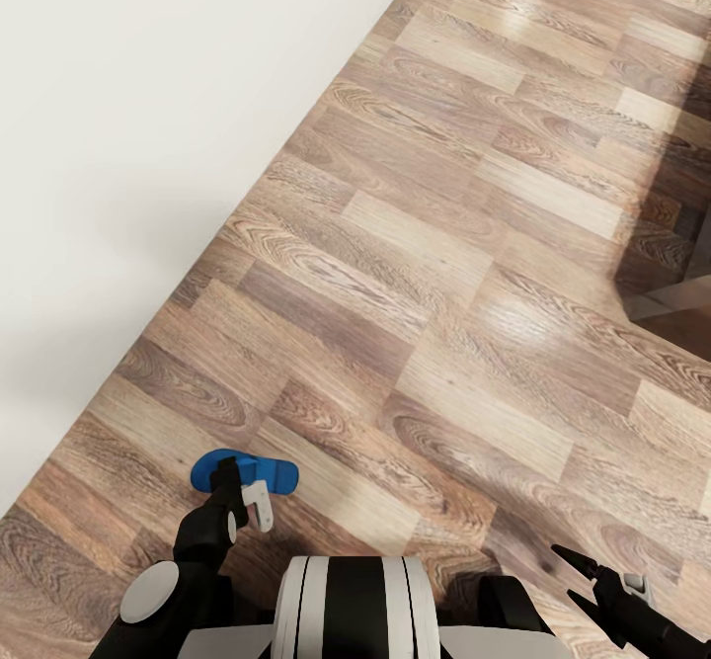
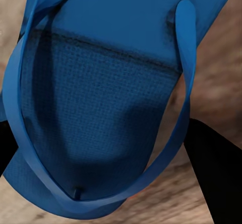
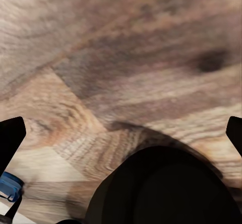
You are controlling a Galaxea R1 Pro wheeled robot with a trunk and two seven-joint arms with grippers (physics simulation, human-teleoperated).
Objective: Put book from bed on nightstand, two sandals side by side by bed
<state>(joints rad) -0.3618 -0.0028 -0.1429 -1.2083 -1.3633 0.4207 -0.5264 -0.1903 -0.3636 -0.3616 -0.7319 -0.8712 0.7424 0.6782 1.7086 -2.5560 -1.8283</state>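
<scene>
One blue sandal (image 1: 244, 472) shows in the head view, at about seven o'clock from the picture's middle, lying over the light brown wood-plank floor (image 1: 444, 274) close to the white wall (image 1: 148, 145). The left gripper (image 1: 249, 507) sits right at it, its dark and white fingers overlapping the sandal's near edge. In the left wrist view the sandal (image 2: 106, 108) looms very close, sole and curved blue strap plain to see, with a black finger (image 2: 214, 171) on one side and another dark tip at the opposite edge; the fingers stand either side of the sandal, but whether they actually clamp it cannot be told.

The right gripper (image 1: 583, 580) hangs over bare floor at about five o'clock, well apart from the sandal. The right wrist view shows its black fingertips (image 3: 11, 138) spread wide at opposite edges with nothing between them, over floor planks (image 3: 126, 58) and the robot's dark shadow.
</scene>
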